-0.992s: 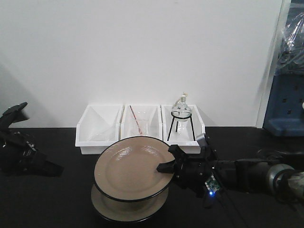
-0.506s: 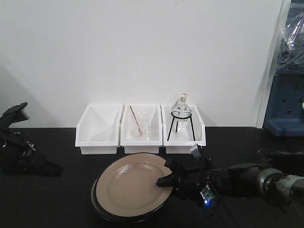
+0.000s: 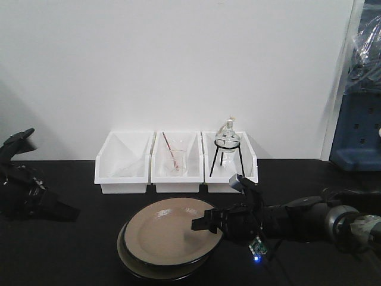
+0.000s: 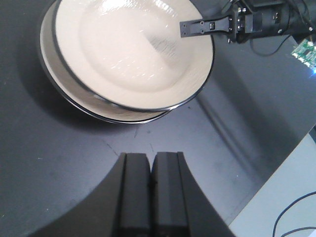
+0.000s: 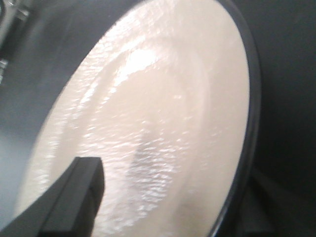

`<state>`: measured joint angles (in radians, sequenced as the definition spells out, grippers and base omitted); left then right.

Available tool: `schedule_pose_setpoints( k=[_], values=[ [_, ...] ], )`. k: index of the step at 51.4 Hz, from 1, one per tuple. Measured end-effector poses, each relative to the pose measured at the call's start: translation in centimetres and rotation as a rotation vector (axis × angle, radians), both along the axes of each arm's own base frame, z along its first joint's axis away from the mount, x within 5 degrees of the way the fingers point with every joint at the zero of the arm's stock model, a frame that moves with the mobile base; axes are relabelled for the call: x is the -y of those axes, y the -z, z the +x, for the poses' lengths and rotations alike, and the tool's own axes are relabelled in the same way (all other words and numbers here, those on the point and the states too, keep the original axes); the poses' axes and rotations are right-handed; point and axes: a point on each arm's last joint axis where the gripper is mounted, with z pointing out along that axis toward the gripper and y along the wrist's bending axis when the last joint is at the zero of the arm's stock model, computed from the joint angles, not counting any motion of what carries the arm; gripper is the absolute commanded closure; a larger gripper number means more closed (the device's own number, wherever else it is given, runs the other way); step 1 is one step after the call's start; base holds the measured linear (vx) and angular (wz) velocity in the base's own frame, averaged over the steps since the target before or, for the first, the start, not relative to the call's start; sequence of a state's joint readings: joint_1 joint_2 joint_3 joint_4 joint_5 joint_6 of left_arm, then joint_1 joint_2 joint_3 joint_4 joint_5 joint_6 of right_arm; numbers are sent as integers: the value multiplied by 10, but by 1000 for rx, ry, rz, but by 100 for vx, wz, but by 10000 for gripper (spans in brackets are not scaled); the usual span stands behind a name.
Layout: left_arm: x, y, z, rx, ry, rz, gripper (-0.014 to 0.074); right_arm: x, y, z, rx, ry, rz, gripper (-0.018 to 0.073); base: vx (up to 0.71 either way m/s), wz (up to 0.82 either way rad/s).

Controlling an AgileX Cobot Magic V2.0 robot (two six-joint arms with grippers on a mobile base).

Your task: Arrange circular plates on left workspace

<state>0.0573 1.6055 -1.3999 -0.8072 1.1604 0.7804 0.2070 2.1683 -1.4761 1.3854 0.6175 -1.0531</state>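
Note:
Two circular plates are stacked near the front of the black countertop [image 3: 71,250] of the left workspace. The upper plate [image 3: 166,235] [image 4: 123,49] [image 5: 163,113] lies tilted and offset to the right on the lower plate [image 3: 126,257] [image 4: 49,74], of which only the left rim shows. My right gripper [image 3: 200,224] reaches in from the right and is shut on the upper plate's right rim. One of its fingers [image 4: 200,27] [image 5: 74,197] lies above the plate; the other is hidden beneath. My left gripper [image 3: 70,212] [image 4: 150,168] is shut and empty, left of the stack.
Three white bins [image 3: 122,170] [image 3: 175,167] [image 3: 232,170] line the wall behind the plates. The right one holds a glass flask on a black tripod [image 3: 227,143]. A blue cabinet [image 3: 357,131] stands far right. The counter's edge [image 4: 276,182] runs close to the stack.
My right gripper has lowered the upper plate from a steep tilt above the stack until it lies almost flat on the lower plate. The left arm has not moved.

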Motion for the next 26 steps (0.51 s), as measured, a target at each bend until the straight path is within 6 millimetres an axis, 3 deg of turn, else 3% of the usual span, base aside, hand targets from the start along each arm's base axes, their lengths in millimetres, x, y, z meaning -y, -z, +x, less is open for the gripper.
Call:
schedule_pose_setpoints(
  k=[11,16,20,26],
  values=[
    [0,0,0,0,0,1,597,11,-14,5,135,21,-151,21,0,0],
    [0,0,0,0,0,1,597,14,-20,5,177,12,-210,77,0,0],
    [0,0,1,4,-5,2,597,17,-26,4,219,-9,-277,201,0,0],
    [-2,0,3,27,-27,21,597,25,-50,-2,259,2,-340,505,0,0]
  ],
)
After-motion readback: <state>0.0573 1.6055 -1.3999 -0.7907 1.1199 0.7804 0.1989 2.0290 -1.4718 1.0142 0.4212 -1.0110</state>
